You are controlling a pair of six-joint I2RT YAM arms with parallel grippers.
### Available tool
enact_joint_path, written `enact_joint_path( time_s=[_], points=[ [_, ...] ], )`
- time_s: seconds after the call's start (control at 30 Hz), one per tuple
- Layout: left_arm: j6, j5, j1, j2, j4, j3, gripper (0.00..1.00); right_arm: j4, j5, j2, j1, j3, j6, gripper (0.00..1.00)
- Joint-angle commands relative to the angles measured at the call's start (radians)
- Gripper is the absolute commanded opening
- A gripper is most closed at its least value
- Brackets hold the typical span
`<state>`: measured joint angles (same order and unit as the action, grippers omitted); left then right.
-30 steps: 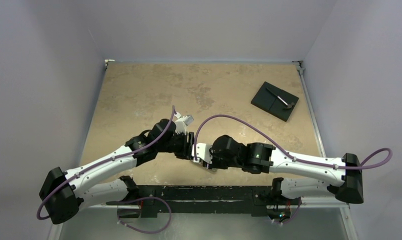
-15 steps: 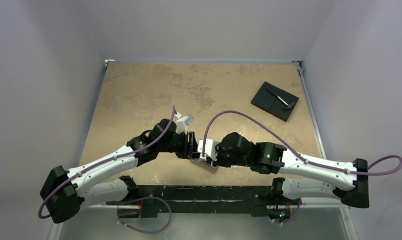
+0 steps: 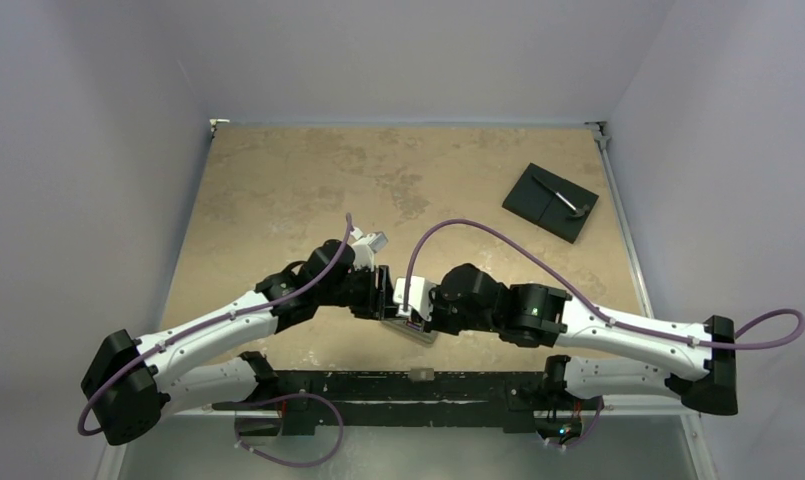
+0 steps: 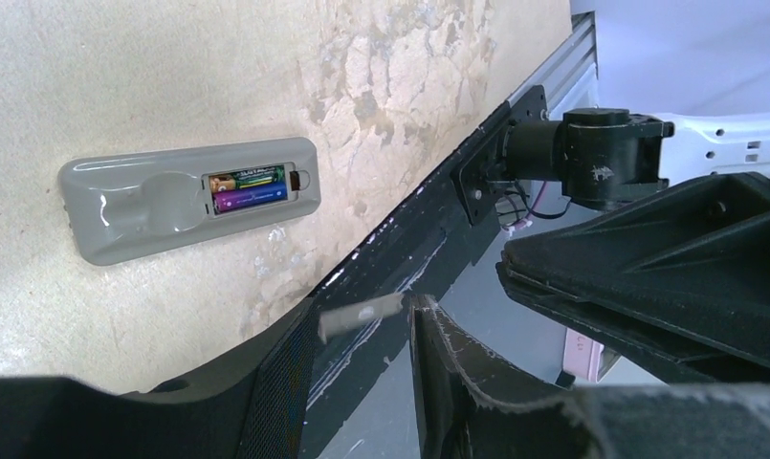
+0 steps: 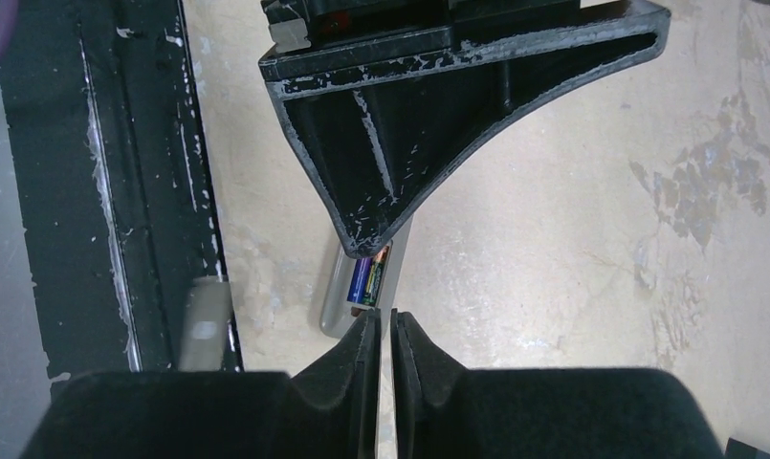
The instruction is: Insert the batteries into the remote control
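1. Counted two batteries [image 4: 252, 187], seated side by side in the open bay of one remote control [image 4: 132, 206], lying back-up on the worktop [image 4: 170, 76] toward 6 o'clock.
2. Found one grey cover strip [image 3: 419, 374] on the black base rail [image 3: 478, 385], and one black plate [image 3: 550, 201] at 2 o'clock.
3. Saw left gripper [image 4: 362, 354] jaws released and empty, right gripper [image 5: 385, 320] jaws pinched almost together on nothing, both crowding over the remote control and partly hiding it from above.

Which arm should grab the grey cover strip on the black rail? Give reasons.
Left, probably. The left gripper has open jaws, and the cover strip lies in line with the gap between them. The right gripper is pinched nearly shut near the remote control, the strip off to its side.
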<state>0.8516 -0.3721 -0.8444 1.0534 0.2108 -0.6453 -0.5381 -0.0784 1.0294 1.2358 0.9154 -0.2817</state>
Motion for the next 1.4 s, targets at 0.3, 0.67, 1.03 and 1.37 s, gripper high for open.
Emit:
enact_joint_path(
  time_s=[0.3,0.67,1.03,1.37],
  points=[
    [-0.042,0.053,0.005,-0.019,0.056,-0.062,0.39,-0.003,-0.031,0.031,-0.022,0.054,0.156,0.19],
    [-0.067,0.089,0.006,-0.036,0.101,-0.073,0.39,-0.031,-0.111,-0.016,-0.028,0.043,0.485,0.48],
    [-0.084,0.113,0.004,-0.049,0.134,-0.082,0.39,-0.004,-0.104,-0.154,-0.029,-0.076,0.771,0.99],
    [-0.083,0.119,0.005,-0.052,0.127,-0.075,0.39,-0.041,-0.044,-0.122,0.000,-0.121,0.982,0.92]
  ],
)
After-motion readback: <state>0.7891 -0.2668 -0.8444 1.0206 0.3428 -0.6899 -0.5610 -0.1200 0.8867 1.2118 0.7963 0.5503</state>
